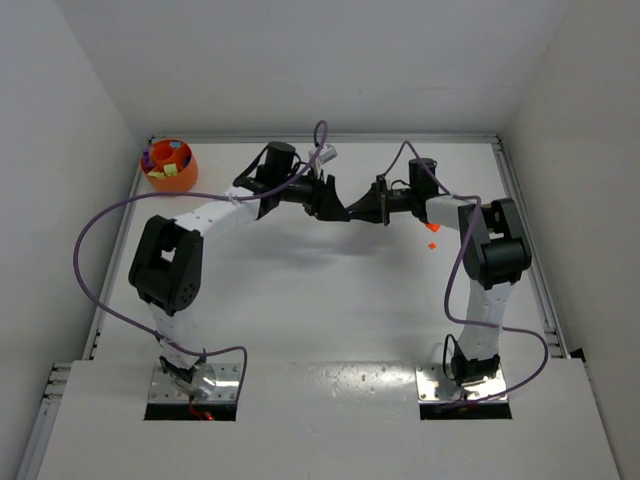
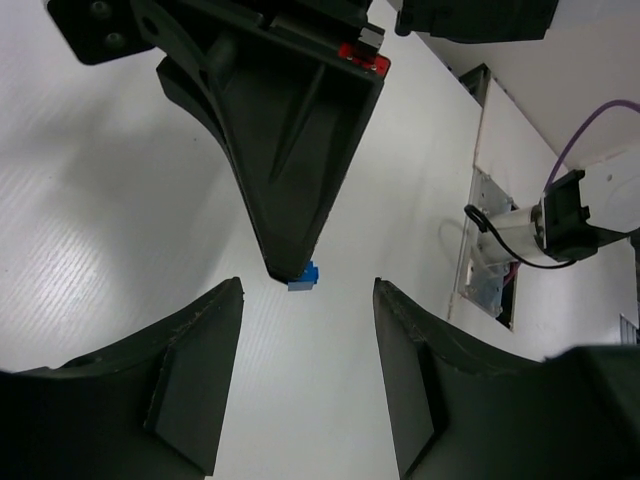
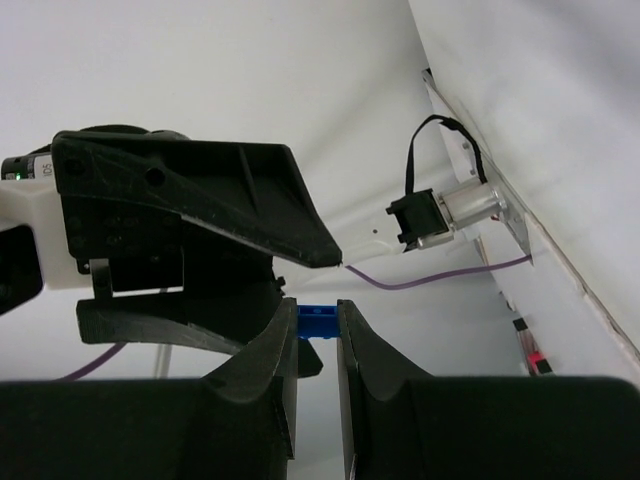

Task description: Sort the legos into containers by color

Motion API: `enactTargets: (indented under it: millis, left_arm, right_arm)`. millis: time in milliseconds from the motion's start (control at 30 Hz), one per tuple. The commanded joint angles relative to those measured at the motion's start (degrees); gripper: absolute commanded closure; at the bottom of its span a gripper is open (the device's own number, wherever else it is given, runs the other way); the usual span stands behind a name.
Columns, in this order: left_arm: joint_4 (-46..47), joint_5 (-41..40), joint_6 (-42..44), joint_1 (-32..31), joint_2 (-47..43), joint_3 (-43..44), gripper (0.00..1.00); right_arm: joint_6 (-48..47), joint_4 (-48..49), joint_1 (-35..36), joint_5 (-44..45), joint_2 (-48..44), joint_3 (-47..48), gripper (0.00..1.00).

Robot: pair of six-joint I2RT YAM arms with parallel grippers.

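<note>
My right gripper point(image 3: 317, 306) is shut on a small blue lego brick point(image 3: 318, 324) and holds it at its fingertips above the white table. In the left wrist view the same blue brick point(image 2: 303, 277) sits at the tip of the right gripper point(image 2: 292, 268). My left gripper point(image 2: 308, 290) is open, its fingers wide apart and empty, tip to tip with the right gripper. In the top view the two grippers, left point(image 1: 335, 205) and right point(image 1: 360, 212), meet at mid-table towards the back. The orange bowl point(image 1: 152, 180) stands at the back left and holds several coloured bricks.
Two small orange-red bricks point(image 1: 432, 244) lie on the table beside the right arm's forearm. White walls enclose the table point(image 1: 320, 300) on three sides. Purple cables loop off both arms.
</note>
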Motion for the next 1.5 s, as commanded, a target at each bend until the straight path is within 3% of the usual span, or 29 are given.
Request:
enactTargets:
  millis: [0, 133, 267, 367, 600, 800, 933, 1033, 1067, 1133, 1167, 1200, 1300, 1467]
  left_arm:
    - [2.23, 2.06, -0.25, -1.24, -0.20, 1.55, 0.40]
    - [2.23, 2.06, -0.25, -1.77, 0.33, 2.08, 0.43]
    - [2.23, 1.53, -0.25, -1.78, 0.85, 2.08, 0.55]
    - [2.23, 1.01, -0.25, -1.78, 0.85, 2.08, 0.70]
    - [2.23, 0.48, 0.35, -1.78, 0.85, 2.08, 0.90]
    - [0.57, -0.57, 2.46, -1.07, -3.26, -0.64, 0.93]
    - [-1.71, -1.28, 4.40, 3.66, -8.09, -3.37, 0.93]
    - [-5.75, -2.76, 6.07, 10.24, -10.13, -2.85, 0.93]
    - [-7.59, -3.47, 7.99, 14.09, -10.66, -1.19, 0.93]
    - [-12.76, -5.83, 9.93, 18.42, -10.66, 0.75, 0.93]
    - [-14.10, -6.55, 11.85, 22.61, -10.66, 3.02, 0.93]
    - [-15.16, -7.16, 12.66, 24.83, -10.66, 4.17, 0.93]
    - [-20.95, -12.85, 16.16, 32.13, -7.52, 11.55, 0.93]
    - [-29.49, -19.55, 20.75, 38.81, 2.68, 27.80, 0.92]
  right_arm:
    - [1.42, 2.09, 0.89, -0.98, 0.45, -0.08, 0.94]
    - [1.42, 2.62, 1.42, -0.98, 0.45, 0.45, 0.94]
    - [1.42, 2.62, 1.42, -1.51, 0.45, 0.97, 0.94]
    - [1.42, 2.62, 1.42, -1.51, 0.45, 0.97, 0.94]
    - [1.42, 3.14, 1.42, -1.51, 0.45, 0.97, 0.94]
    - [0.64, 3.67, 0.02, -1.51, 0.45, 2.20, 0.61]
    - [-5.68, -0.80, -2.88, -0.98, 0.45, 5.10, 0.55]
    - [-17.26, -11.40, -4.46, 1.21, 0.98, 9.22, 0.54]
    - [-28.78, -23.54, -5.08, 2.61, 0.98, 13.32, 0.54]
    - [-43.33, -39.57, -5.08, 13.47, 1.50, 19.22, 0.51]
    - [-50.10, -53.05, -5.08, 18.74, 1.50, 26.30, 0.51]
    - [-60.09, -57.45, -5.08, 29.24, 1.50, 29.51, 0.51]
    - [-64.93, -61.19, -4.20, 36.18, -1.64, 33.05, 0.51]
    - [-66.25, -60.66, -5.35, 39.53, -4.29, 29.45, 0.51]
